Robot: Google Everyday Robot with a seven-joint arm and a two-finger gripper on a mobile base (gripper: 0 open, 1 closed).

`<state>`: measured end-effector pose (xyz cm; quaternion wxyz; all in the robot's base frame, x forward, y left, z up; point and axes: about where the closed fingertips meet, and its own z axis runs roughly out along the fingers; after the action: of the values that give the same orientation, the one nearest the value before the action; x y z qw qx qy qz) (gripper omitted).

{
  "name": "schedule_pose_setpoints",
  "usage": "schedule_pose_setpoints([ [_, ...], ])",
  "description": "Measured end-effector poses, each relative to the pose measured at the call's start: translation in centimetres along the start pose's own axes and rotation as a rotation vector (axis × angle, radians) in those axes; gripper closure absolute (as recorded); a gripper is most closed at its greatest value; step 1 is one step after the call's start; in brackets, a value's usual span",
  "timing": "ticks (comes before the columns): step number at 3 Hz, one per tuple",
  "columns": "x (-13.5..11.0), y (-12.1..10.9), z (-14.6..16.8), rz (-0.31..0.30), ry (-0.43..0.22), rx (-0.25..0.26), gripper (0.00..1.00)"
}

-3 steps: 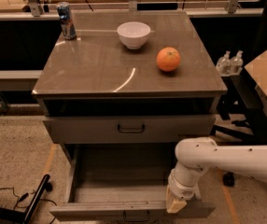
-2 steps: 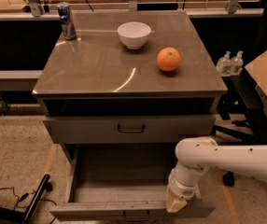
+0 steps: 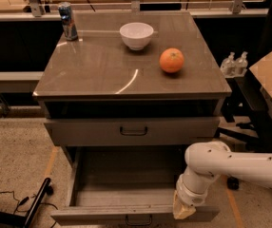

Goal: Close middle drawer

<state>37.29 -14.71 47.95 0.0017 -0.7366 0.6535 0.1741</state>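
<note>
The middle drawer [image 3: 126, 194] is pulled far out at the bottom of the camera view. Its low grey front panel [image 3: 102, 214] carries a small dark bail handle [image 3: 138, 220] at its centre, and its inside looks empty. My gripper [image 3: 183, 211] hangs from the white arm [image 3: 231, 167], which comes in from the right. It is shut and empty, with its tan fingertips against the right part of the drawer's front panel, at the top edge.
Above the open drawer is a taller-fronted drawer [image 3: 79, 131] with a larger handle [image 3: 133, 130]. The cabinet top [image 3: 102, 65] holds a white bowl [image 3: 136, 35], an orange [image 3: 171, 61] and a can [image 3: 68, 21]. Two bottles [image 3: 234, 63] stand at the right. A dark pole [image 3: 36, 208] lies on the floor at the left.
</note>
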Motion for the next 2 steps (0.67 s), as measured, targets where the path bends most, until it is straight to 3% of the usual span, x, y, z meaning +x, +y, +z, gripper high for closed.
schedule_pose_setpoints([
  [2,-0.36,1.17,0.02,-0.003,0.010,-0.015,1.00],
])
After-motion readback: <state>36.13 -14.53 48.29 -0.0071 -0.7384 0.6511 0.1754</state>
